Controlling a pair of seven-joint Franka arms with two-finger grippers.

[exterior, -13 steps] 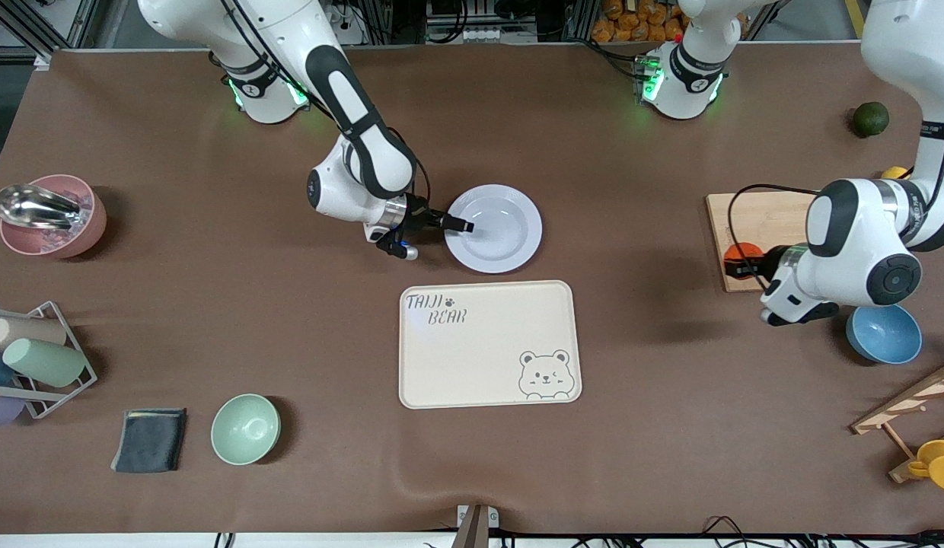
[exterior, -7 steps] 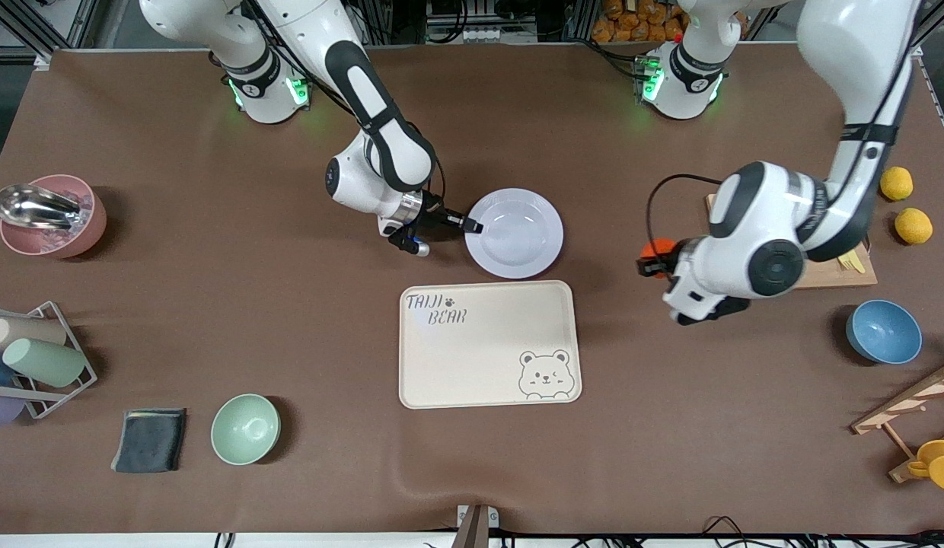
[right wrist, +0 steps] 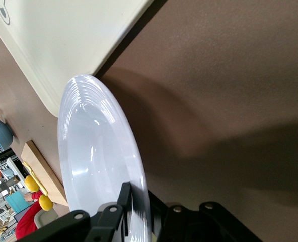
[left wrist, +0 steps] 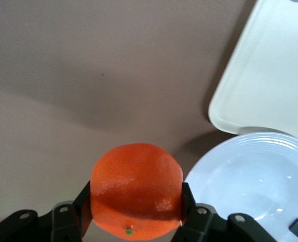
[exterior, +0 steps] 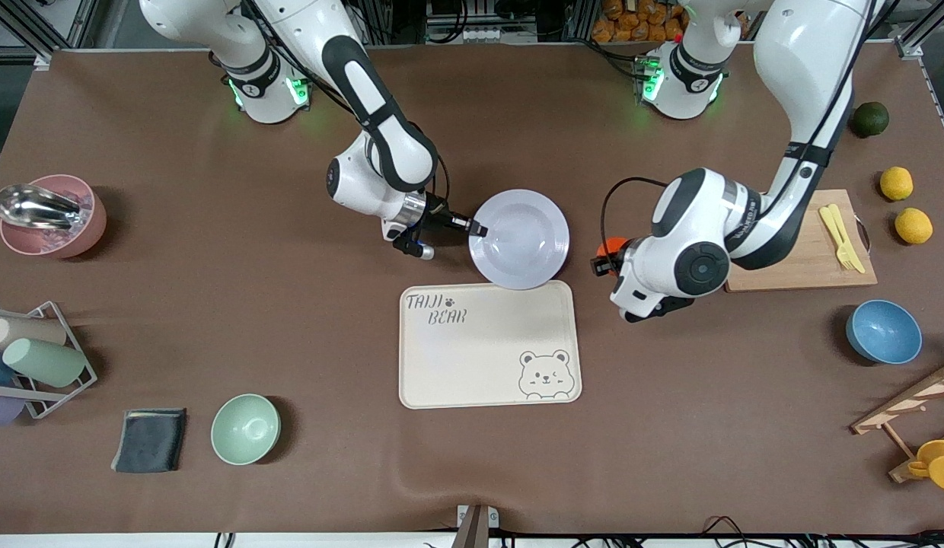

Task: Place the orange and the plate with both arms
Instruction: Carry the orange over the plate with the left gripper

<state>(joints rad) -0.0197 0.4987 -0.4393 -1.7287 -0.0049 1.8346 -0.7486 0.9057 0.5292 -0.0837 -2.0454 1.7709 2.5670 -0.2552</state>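
Brown matting is covering a wide worktop point(exterior: 213, 304), with the two arm bases standing along its upper edge in the front view. A cream bear-print tray point(exterior: 489, 344) is lying in the middle.

The right end effector point(exterior: 478, 227) is gripping the rim of the plate point(exterior: 522, 239), a pale lavender-white shallow dish. In the right wrist view its fingers point(right wrist: 125, 201) are clamping that rim point(right wrist: 96, 166) edge-on, and the plate is casting a shadow on the matting, so it seems to be lifted and tilted. The plate is reaching out from the fingers over the tray's upper edge. It looks stiff, glossy and breakable. Held by one edge it is likely to lever and slip, so a firm pinch well onto the wide rim seems best.

The left end effector point(exterior: 607, 257) is hanging over bare matting just beside the plate, toward the left arm's end of the worktop. It is clenching the orange point(exterior: 612, 248). In the left wrist view the fruit point(left wrist: 137, 190) is sitting squarely between both fingers point(left wrist: 82, 209), with the plate point(left wrist: 249, 184) just beside it. The orange appears light, round and smooth-skinned, apt to roll once released. Gripping across its widest part, as it is being held now, seems right.
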